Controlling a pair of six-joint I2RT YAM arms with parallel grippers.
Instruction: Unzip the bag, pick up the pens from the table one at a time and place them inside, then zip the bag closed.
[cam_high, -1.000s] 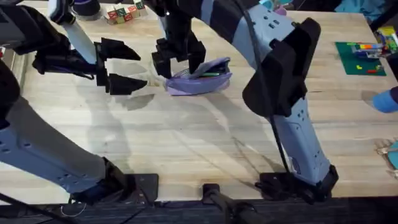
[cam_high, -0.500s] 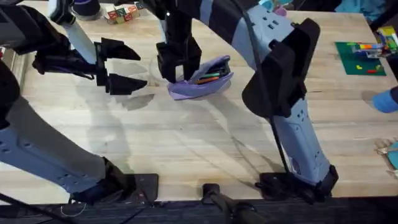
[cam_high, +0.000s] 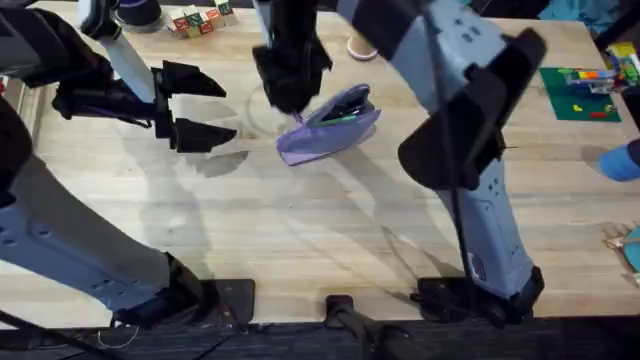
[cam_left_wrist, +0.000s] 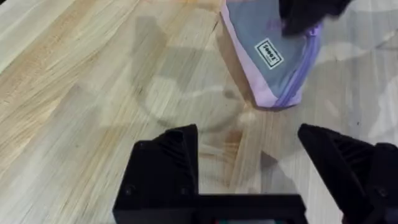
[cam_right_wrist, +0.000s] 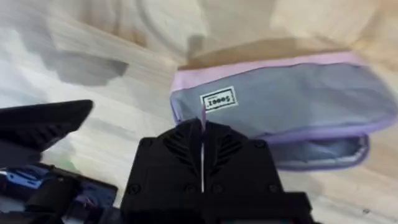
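my right gripper (cam_right_wrist: 202, 149) had its black fingers pressed together on the thin purple zip pull of the soft lavender fabric pouch (cam_high: 330, 125), which lay tilted on the pale plank table (cam_high: 300, 230) just beneath it, slightly open with pens (cam_high: 335, 117) showing inside. my left gripper (cam_high: 185, 105) hung spread apart beside it, holding nothing.

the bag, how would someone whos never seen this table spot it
On the pale wooden table, look toward the far middle, just under the right gripper. The bag lies there: a soft lavender pouch, its zip gaping, with a small white label on its side.
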